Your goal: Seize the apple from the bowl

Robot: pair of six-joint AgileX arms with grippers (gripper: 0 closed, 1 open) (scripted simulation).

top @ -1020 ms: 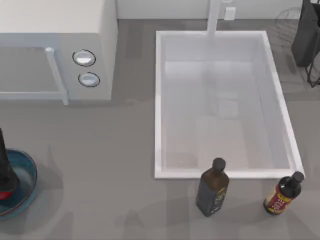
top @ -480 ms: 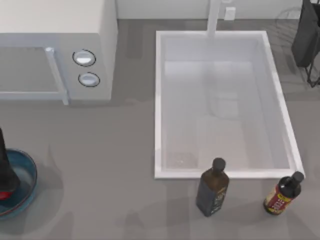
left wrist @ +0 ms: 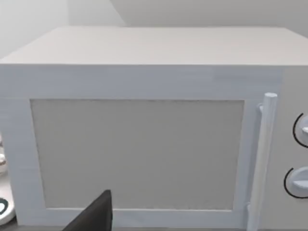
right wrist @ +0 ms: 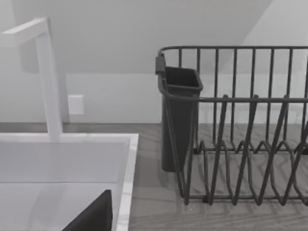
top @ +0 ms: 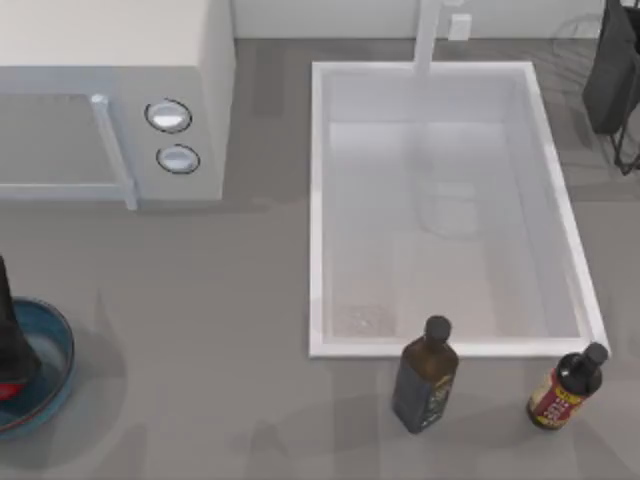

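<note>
At the near left edge of the table (top: 220, 330), nothing has shifted over the last second: the left claw (top: 8, 330) still hangs over the bowl (top: 55, 372).
Under that dark claw a sliver of the red apple (top: 8, 389) shows inside the teal bowl, at its left side, in the same spot as before, so I judge the grasp is either being settled or has not yet lifted anything. Whether the left claw is wide, narrow or already closed on the fruit I cannot tell. Its wrist camera faces the microwave (left wrist: 139, 154) at the far left. The right claw (right wrist: 94, 216) idles by the sink (right wrist: 62, 163), facing the dish rack (right wrist: 240, 144); its state too cannot be told.
</note>
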